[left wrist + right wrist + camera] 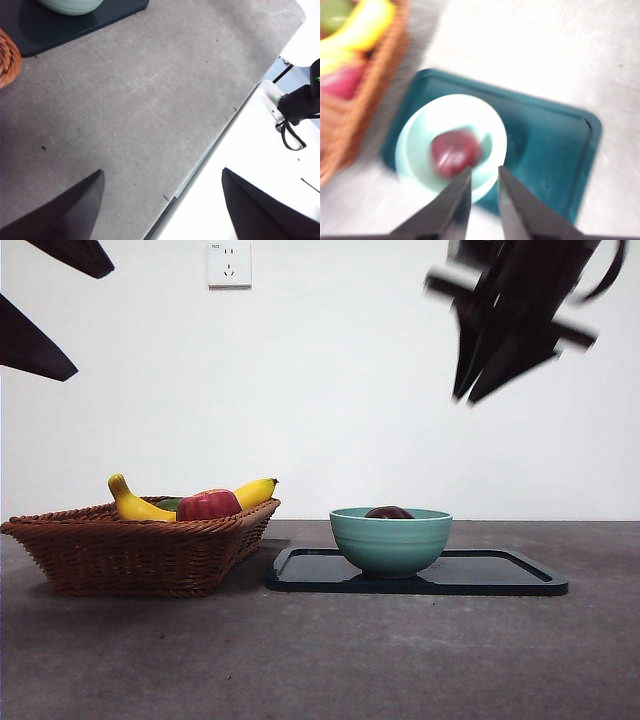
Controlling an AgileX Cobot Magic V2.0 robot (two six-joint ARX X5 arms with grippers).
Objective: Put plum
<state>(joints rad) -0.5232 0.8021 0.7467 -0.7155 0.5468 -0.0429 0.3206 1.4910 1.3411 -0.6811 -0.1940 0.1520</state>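
Plum (455,152) in bowl (417,145) on tray (545,145), below right claw (484,186), nearly closed, empty; basket (140,545) beside; left claw (162,195) wide open, empty.

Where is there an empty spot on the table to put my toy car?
The tray is bare to the right of the bowl, which holds the plum. The grey table in front of the basket and tray is open too. The basket is crowded with bananas and an apple.
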